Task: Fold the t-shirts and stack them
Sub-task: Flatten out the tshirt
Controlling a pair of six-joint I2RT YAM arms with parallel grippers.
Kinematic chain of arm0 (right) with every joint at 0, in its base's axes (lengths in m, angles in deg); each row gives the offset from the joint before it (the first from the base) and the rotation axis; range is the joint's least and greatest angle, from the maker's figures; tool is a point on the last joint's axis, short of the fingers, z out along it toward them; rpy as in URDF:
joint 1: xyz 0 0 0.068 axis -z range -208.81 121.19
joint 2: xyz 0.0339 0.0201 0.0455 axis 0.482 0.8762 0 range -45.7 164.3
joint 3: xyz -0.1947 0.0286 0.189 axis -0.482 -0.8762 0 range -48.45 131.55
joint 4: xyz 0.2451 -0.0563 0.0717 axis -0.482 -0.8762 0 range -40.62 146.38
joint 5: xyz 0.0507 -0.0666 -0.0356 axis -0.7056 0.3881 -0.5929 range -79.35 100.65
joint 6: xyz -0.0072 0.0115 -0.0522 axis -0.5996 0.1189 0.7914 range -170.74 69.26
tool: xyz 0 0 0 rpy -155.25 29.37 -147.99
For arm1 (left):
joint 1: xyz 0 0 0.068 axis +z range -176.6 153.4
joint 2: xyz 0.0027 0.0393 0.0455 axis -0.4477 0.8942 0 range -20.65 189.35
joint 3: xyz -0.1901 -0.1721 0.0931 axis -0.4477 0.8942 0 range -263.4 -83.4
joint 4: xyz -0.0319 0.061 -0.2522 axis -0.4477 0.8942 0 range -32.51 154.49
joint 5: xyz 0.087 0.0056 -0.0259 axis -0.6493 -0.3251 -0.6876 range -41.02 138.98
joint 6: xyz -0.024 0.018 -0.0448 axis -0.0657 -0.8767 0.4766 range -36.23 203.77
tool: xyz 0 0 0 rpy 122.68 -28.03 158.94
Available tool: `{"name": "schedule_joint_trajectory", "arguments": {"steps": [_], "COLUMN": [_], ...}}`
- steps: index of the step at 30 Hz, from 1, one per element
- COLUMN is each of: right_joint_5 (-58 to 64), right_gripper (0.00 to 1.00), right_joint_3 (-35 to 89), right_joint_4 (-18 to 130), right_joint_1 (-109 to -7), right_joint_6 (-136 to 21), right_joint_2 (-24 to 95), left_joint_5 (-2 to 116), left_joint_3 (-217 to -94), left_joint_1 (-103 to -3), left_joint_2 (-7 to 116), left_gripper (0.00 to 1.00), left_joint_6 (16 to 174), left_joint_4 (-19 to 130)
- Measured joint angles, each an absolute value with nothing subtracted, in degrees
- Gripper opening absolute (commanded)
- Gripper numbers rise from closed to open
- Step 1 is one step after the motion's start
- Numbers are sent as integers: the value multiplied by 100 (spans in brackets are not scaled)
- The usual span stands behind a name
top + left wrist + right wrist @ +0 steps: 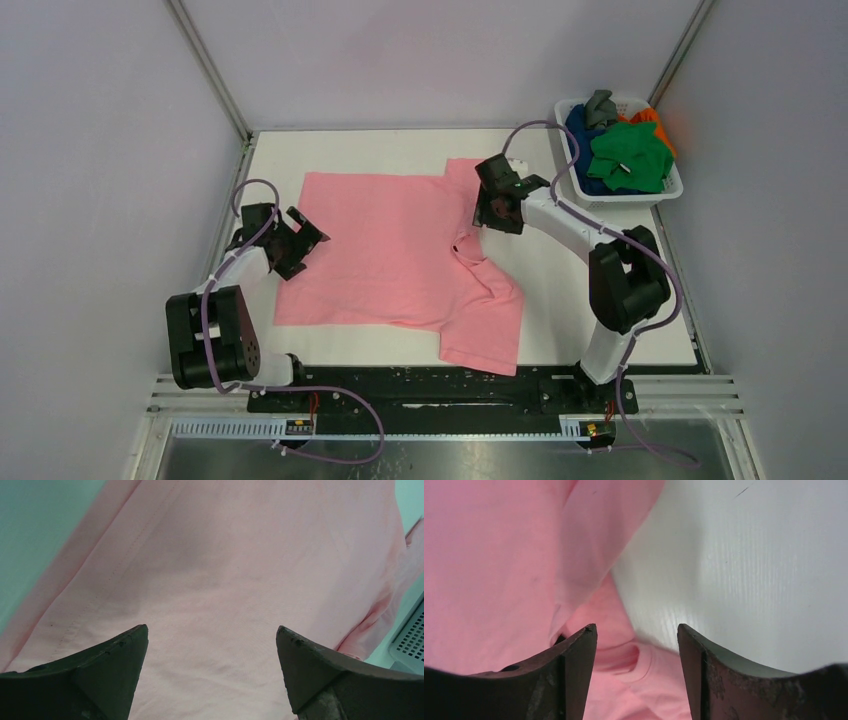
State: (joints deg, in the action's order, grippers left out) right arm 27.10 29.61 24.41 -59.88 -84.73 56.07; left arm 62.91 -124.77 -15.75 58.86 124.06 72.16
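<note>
Pink t-shirt (390,250) lies spread flat, collar partly hidden by a fold. Left gripper (212,630) and right gripper (637,627) hang over it, fingers apart, empty. Shirts (630,155) heaped in the basket (625,199) overlap, shapes unclear.

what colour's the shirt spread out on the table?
Light pink, plain. The t-shirt shows best, and whole, in the top external view.

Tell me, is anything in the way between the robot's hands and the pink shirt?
No, nothing visible. The left gripper is open over the pink shirt near its hem, and the right gripper is open over it by the collar.
</note>
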Motion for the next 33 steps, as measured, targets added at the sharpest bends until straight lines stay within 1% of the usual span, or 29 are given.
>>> {"name": "schedule_joint_trajectory", "arguments": {"steps": [5, 8, 13, 16, 17, 18, 19, 22, 26, 33], "right_joint_5": [2448, 2297, 2153, 2146, 2146, 2144, 2137, 2070, 2017, 1914], "right_gripper": [63, 60, 55, 52, 50, 44, 41, 40, 41, 42], "right_joint_3": [2994, 3294, 4048, 4765, 4972, 5117, 5239, 5453, 5560, 5357], "right_joint_4": [2594, 2623, 2651, 2494, 2481, 2472, 2446, 2291, 2074, 2037], "right_joint_1": [-5569, -5462, -5243, -5167, -5153, -5149, -5149, -5151, -5140, -5055], "right_joint_6": [-8498, -8511, -8557, -8567, -8576, -8583, -8594, -8629, -8620, -8467], "right_joint_2": [6086, 6591, 7360, 7835, 7968, 8071, 8160, 8355, 8460, 8357], "left_joint_5": [6328, 6337, 6335, 6335, 6335, 6335, 6333, 6333, 6333, 6326], "left_joint_3": [-12477, -12477, -12477, -12479, -12481, -12488, -12494, -12498, -12549, -12571], "left_joint_1": [-1634, -1647, -1647, -1647, -1647, -1647, -1647, -1649, -1649, -1653], "left_joint_2": [6058, 6183, 6288, 6327, 6338, 6347, 6351, 6360, 6415, 6430], "left_gripper": [99, 99, 99, 99, 99, 99, 99, 99, 99, 99], "left_joint_6": [12406, 12404, 12382, 12365, 12363, 12358, 12347, 12321, 12315, 12277], "left_joint_4": [7135, 7109, 7109, 7109, 7109, 7109, 7109, 7109, 7109, 7118]}}
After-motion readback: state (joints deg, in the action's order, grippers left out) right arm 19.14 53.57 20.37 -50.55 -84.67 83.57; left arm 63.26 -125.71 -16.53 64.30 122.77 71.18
